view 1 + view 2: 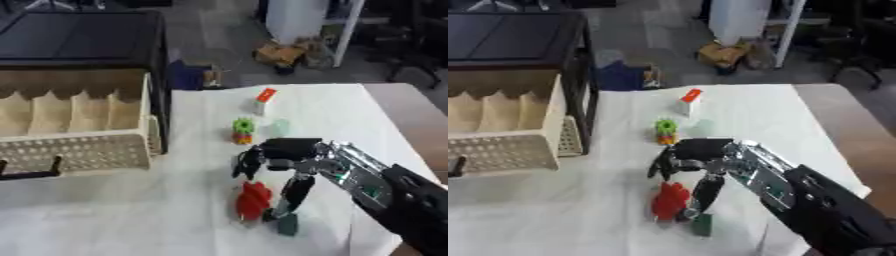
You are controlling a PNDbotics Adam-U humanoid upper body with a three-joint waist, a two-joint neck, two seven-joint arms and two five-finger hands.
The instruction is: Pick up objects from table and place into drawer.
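- Pulled out at the left of the frame: beige drawer [79, 135], perforated front, scalloped dividers inside, set in a dark cabinet [87, 30] at upper left.
- Spread across the middle and lower frame: white table cover [131, 210], bare wooden table [420, 120] showing at the right edge.
- Entering from lower right: right hand [293, 157], fingers curved downward and spread around nothing yet, one fingertip low between the red object and the dark green one. Not closed on anything.
- Left hand: nowhere in either view.
- Lower centre, just under the hand: red lumpy object [254, 199], the likely target, touching or nearly touching the low fingertip; contact too unclear to call.
- Just right of it, lower: small dark green block [288, 225].
- Above the hand, mid-frame: green and yellow toy [243, 130]; pale green piece [280, 127] beside it; white box with an orange top [262, 101] further up.
- For a clean pick: centre over the red object, close thumb and fingers on opposite sides, avoid nudging the green block, lift straight before swinging left to the drawer.
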